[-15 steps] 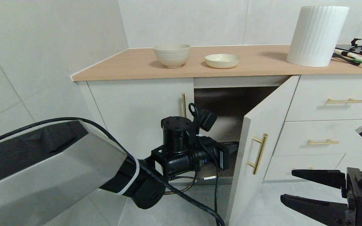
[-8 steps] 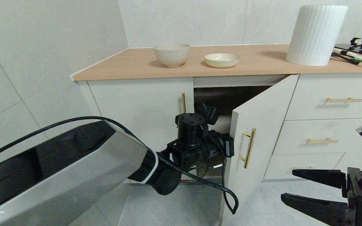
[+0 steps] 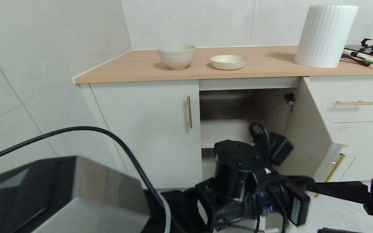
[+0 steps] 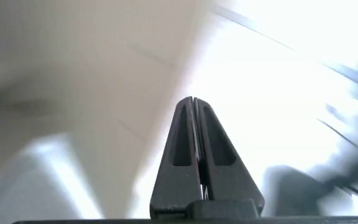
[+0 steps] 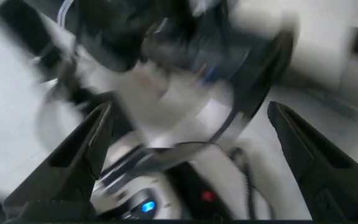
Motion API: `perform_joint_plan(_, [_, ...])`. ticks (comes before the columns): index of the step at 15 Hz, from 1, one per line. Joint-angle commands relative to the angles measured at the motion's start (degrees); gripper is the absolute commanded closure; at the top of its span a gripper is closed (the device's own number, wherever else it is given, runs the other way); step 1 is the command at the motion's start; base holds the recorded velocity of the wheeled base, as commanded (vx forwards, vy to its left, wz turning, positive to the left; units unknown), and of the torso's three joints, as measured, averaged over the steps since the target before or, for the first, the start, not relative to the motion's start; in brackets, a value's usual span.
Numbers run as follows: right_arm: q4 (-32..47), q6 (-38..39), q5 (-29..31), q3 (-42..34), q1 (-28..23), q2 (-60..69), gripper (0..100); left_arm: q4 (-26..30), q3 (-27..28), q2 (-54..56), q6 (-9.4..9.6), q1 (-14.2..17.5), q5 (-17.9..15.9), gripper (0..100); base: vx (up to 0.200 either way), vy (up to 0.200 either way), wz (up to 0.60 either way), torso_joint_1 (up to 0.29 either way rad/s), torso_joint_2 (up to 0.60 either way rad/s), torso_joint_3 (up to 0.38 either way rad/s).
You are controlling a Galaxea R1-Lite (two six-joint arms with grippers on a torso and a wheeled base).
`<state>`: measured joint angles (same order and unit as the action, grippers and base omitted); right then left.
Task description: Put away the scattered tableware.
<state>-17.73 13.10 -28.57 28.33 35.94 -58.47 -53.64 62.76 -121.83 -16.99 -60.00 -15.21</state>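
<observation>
The tableware sat high in the frame while both claws hung low. The bowl (image 3: 176, 57) and the shallow dish (image 3: 228, 62) stood rim-up on the table (image 3: 125, 72) at upper centre, near each other but not touching, the bowl to the left. Both are round, so neither offers a long axis to line up on.

The left claw (image 4: 193, 124) had its fingers pressed together on nothing. Its wrist (image 3: 238, 174) filled the lower centre, in front of the open cabinet (image 3: 231, 106). The right claw (image 5: 189, 109) was spread wide and empty at the lower right, with the left wrist lying just across it.

By my reading, either arm would have to rise past the table's front edge. The left looked nearer the bowl. The cabinet door (image 3: 306, 129) stood wide at the right. A white ribbed container (image 3: 325, 35) and some utensils (image 3: 366, 56) occupied the upper right, well apart from the dishes.
</observation>
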Motion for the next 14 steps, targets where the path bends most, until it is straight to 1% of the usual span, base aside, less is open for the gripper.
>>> perform_joint_plan(1, [0.0,0.0,-0.7,-0.5,-0.1,3.4,0,-0.5,-5.7,7.8,-0.06,-1.4,-3.2,100,0.0,0.0,0.0,0.0,0.0,0.0])
perform_joint_plan(3, [0.0,0.1,-0.3,-0.1,-0.3,2.7,0,-0.5,-6.2,7.3,-0.06,6.9,-3.1,100,0.0,0.0,0.0,0.0,0.0,0.0])
perform_joint_plan(4, [-0.2,0.1,0.5,0.2,-0.7,1.3,0,-0.6,-6.7,7.6,0.03,11.2,-2.1,100,0.0,0.0,0.0,0.0,0.0,0.0])
perform_joint_plan(5, [-0.1,0.3,2.4,1.3,-1.2,-0.2,0,-0.8,-8.2,8.5,0.12,14.5,0.0,100,0.0,0.0,0.0,0.0,0.0,0.0])
perform_joint_plan(6, [-0.2,0.3,5.2,2.3,-1.3,-2.5,0,-0.9,-10.3,11.0,0.21,17.6,2.4,100,0.0,0.0,0.0,0.0,0.0,0.0])
perform_joint_plan(7, [-0.2,0.3,8.3,3.6,-1.3,-4.6,0,-0.6,-13.1,14.5,0.29,20.5,3.0,100,0.0,0.0,0.0,0.0,0.0,0.0])
perform_joint_plan(8, [-0.4,0.2,11.2,4.9,-1.3,-6.7,0,0.5,-16.4,19.3,0.47,23.4,2.9,100,0.0,0.0,0.0,0.0,0.0,0.0])
perform_joint_plan(9, [-0.4,0.0,13.7,6.9,-1.3,-8.4,0,3.9,-19.3,25.3,0.73,26.8,3.0,100,0.0,0.0,0.0,0.0,0.0,0.0])
perform_joint_plan(10, [0.0,-0.2,14.9,8.9,-1.3,-9.6,0,8.5,-20.9,30.3,0.82,29.9,3.0,100,0.0,0.0,0.0,0.0,0.0,0.0])
perform_joint_plan(11, [0.1,-0.2,15.1,12.1,-1.3,-10.8,0,15.3,-21.4,36.1,0.82,33.0,3.0,100,0.0,0.0,0.0,0.0,0.0,0.0])
perform_joint_plan(12, [1.0,-0.1,15.3,14.9,-1.3,-12.0,0,21.7,-21.2,40.9,0.82,35.3,3.0,100,0.0,0.0,0.0,0.0,0.0,0.0])
perform_joint_plan(13, [4.5,-0.1,15.8,18.5,-1.3,-13.3,0,27.0,-20.9,44.9,0.82,37.2,2.7,100,0.0,0.0,0.0,0.0,0.0,0.0])
perform_joint_plan(14, [8.6,-0.1,16.9,22.3,-1.3,-14.4,0,30.7,-20.8,48.1,0.73,38.7,2.4,100,0.0,0.0,0.0,0.0,0.0,0.0])
